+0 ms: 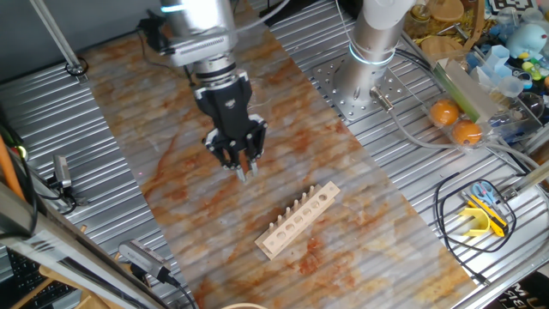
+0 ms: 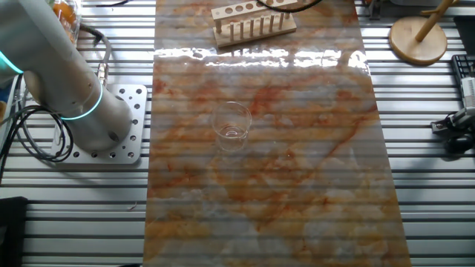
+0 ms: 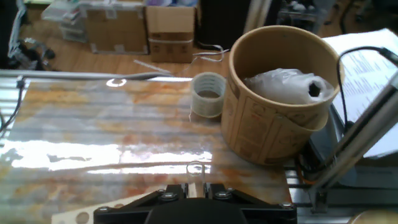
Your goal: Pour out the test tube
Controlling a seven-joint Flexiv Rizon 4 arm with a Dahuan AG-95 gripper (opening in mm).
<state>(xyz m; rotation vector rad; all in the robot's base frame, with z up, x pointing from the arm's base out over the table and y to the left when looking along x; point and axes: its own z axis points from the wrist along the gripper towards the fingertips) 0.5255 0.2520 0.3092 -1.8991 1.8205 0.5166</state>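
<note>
My gripper [image 1: 241, 168] hangs over the marbled mat, to the upper left of the wooden rack [image 1: 298, 221]. In the hand view the gripper [image 3: 196, 188] is shut on the test tube [image 3: 196, 173], a thin clear tube whose open rim sticks out just past the fingers. In the first fixed view the tube is barely visible at the fingertips. A clear glass beaker [image 2: 231, 124] stands upright mid-mat. A roll of clear tape shows ahead of the fingers in the hand view. The other fixed view shows the rack [image 2: 252, 22] at the mat's far end and no gripper.
A large brown paper bucket [image 3: 280, 93] with a white crumpled bag inside stands just right of the roll of clear tape in the hand view. The arm's base [image 2: 82, 111] sits on the metal table [image 2: 67, 215] left of the mat. Oranges [image 1: 455, 120] and clutter lie at the back right.
</note>
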